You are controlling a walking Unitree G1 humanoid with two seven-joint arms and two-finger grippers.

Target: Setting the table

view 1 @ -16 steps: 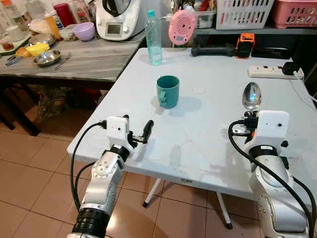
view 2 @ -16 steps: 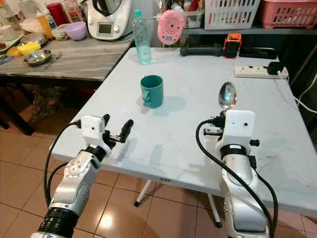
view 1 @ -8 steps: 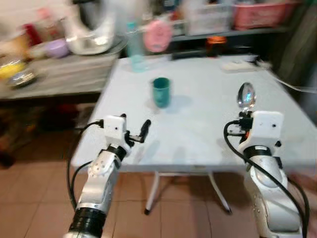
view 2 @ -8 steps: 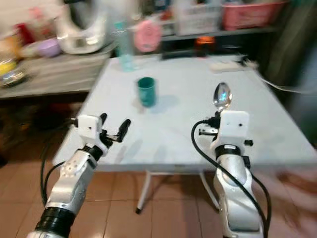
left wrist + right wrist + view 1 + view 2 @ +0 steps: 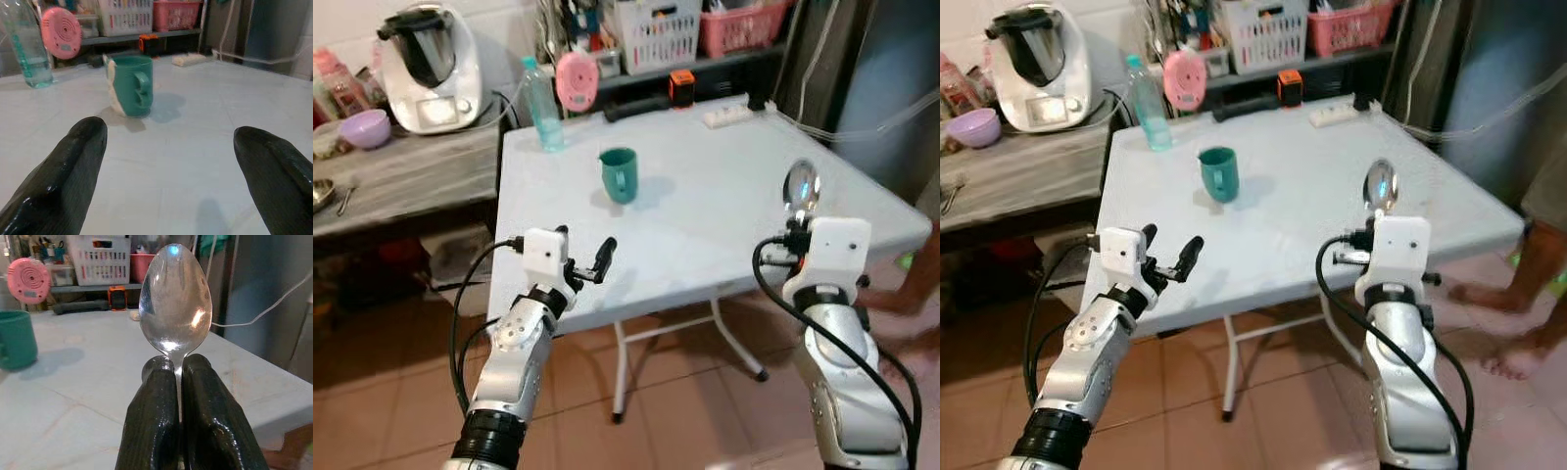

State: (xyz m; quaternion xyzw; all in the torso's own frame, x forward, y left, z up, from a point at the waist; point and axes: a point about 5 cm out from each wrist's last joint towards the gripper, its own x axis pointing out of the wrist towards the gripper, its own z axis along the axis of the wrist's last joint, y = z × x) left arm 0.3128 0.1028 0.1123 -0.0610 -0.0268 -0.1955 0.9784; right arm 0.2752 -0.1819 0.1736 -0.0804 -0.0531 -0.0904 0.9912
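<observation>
A teal mug [image 5: 620, 174] stands upright toward the far left of the white folding table [image 5: 705, 196]. My left gripper [image 5: 583, 245] hovers open by the table's near left corner, aimed at the mug [image 5: 129, 85], with nothing between its fingers [image 5: 73, 166]. Off the table's near right edge, my right gripper [image 5: 796, 227] is shut on the handle of a metal spoon [image 5: 801, 186]. The spoon's bowl [image 5: 175, 298] stands upright above the closed fingertips [image 5: 195, 382].
A water bottle [image 5: 540, 103], a pink round device [image 5: 576, 80] and a power strip [image 5: 729, 115] lie along the table's far edge. A kitchen machine [image 5: 431, 69] and purple bowl [image 5: 364, 127] sit on the wooden counter at left. A person's bare feet [image 5: 1508, 294] stand on the tiled floor at right.
The whole picture has shifted: the camera has drawn back and turned, so the table looks smaller and farther. A person's legs have come into view at right. Both grippers have moved along with the camera.
</observation>
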